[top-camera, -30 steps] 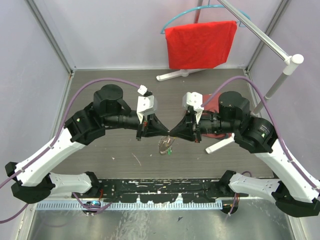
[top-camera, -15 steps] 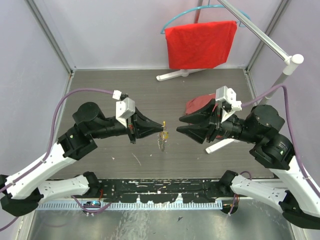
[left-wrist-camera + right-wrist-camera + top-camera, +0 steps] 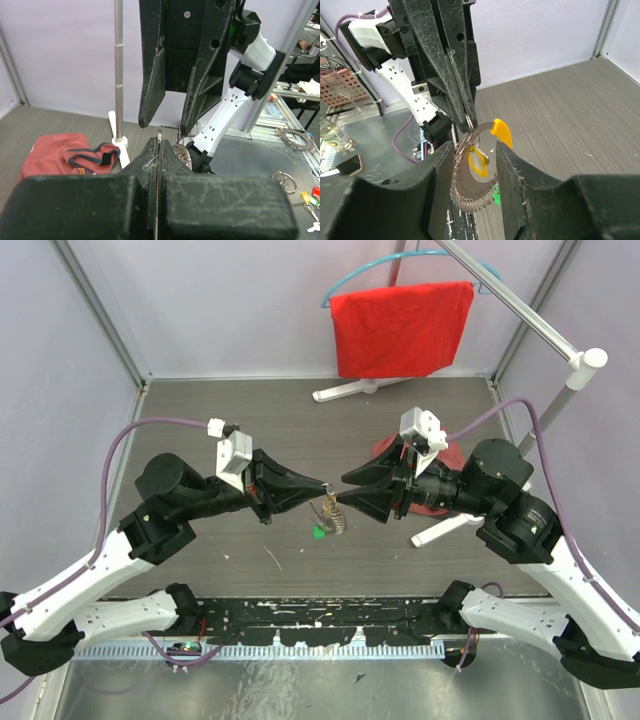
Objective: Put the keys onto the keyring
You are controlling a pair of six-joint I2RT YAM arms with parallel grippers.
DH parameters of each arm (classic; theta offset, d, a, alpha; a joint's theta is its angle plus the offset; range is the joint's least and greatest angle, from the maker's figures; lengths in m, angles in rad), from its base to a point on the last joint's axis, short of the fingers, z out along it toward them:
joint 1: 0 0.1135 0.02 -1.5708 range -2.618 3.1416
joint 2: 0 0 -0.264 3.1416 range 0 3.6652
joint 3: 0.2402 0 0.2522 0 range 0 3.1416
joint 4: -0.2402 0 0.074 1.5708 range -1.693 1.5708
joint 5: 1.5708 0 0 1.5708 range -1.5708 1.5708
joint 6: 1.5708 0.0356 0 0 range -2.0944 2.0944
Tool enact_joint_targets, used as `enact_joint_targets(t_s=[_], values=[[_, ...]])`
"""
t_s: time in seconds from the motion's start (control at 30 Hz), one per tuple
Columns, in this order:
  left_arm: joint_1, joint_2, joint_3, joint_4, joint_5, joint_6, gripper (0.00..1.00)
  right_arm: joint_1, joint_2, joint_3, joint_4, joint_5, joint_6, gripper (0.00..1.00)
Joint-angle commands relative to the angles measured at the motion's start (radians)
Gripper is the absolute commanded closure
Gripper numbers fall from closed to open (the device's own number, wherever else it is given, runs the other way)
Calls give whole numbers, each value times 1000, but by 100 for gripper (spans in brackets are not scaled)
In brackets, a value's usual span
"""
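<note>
Grey metal keyring (image 3: 466,197), its yellow curved section (image 3: 501,131) uppermost, hangs in mid-air at the centre of the top view, above the table (image 3: 230,410). We see the left gripper (image 3: 324,485) clamped shut on the top of the loop. A gold-orange key (image 3: 478,162) dangles inside the ring, and a green key (image 3: 318,531) shows just below and to its lower left. Whether either key is fully threaded on, we cannot tell from these views.

Half a second ago the right gripper (image 3: 341,490) stood well apart at centre right. It has now closed back in from the right, jaws apart, its fingers straddling the ring without gripping it. A second ago the two grippers met tip to tip.

We read the return as a re-grip: the right arm is lining up to take the loop or a key again, so the threading is likely unfinished.

At the upper centre of the frame, a red cloth (image 3: 400,328) hangs on its rail.
</note>
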Motion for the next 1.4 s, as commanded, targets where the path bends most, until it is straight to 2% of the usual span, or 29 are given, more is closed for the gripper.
enact_joint_targets(t_s=[0.0,0.1,0.43,0.6,0.7,0.8,0.97,1.23,1.3,1.37], values=[[-3,-16,-12,45,-68,-26,100,0,-8,4,21,27,-39,54],[-2,-17,-14,4,-96,-14,100,0,-23,-6,7,84,-48,51],[-2,-74,-113,-103,-244,6,100,0,-122,-77,40,355,-47,32],[-2,-92,-198,-90,-375,-9,100,0,-145,-99,53,404,-36,25],[-3,-104,-252,-20,-372,-12,100,1,-145,-113,49,421,-35,22],[-3,-110,-272,49,-322,-16,100,0,-116,-119,30,372,-43,25],[-3,-109,-251,132,-208,-32,100,0,-47,-117,65,165,-67,33],[-4,-102,-255,303,-134,-136,100,0,2,-92,116,7,-114,51],[-3,-98,-259,338,-115,-157,100,0,4,-80,107,-21,-121,51],[-2,-95,-261,368,-99,-176,100,0,-1,-71,84,-41,-135,43]])
